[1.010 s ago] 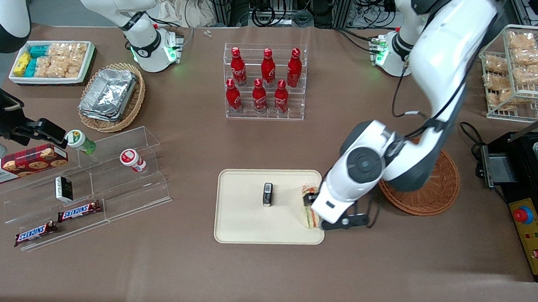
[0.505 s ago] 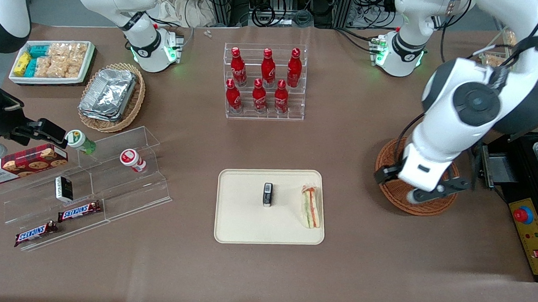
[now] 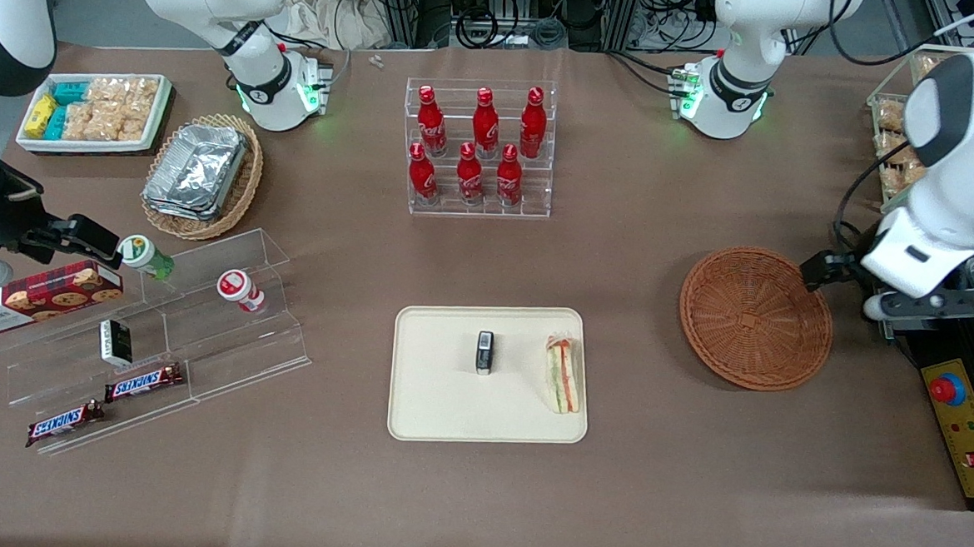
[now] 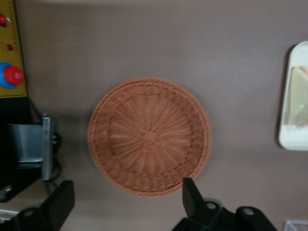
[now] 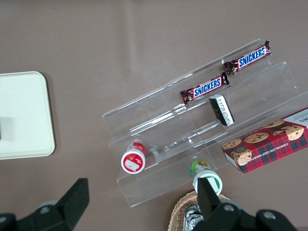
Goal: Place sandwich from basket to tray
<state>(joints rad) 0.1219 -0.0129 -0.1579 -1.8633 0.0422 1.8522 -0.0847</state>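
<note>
Your sandwich [image 3: 563, 374] now lies on the tray [image 3: 438, 413], and the basket [image 3: 756, 318] is empty. Your hand [image 3: 843, 285] has let go and pulled away past the basket, fingers wide open. The job looks done.

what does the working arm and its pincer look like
The left arm is glossy white with dark grey joint caps, and a black cable hangs along it. Its pincer has a white body with black fingers, open, near the basket.

Open gripper [image 4: 127, 204] above basket [image 3: 756, 318] — black machine [image 3: 973, 349] beside
</note>
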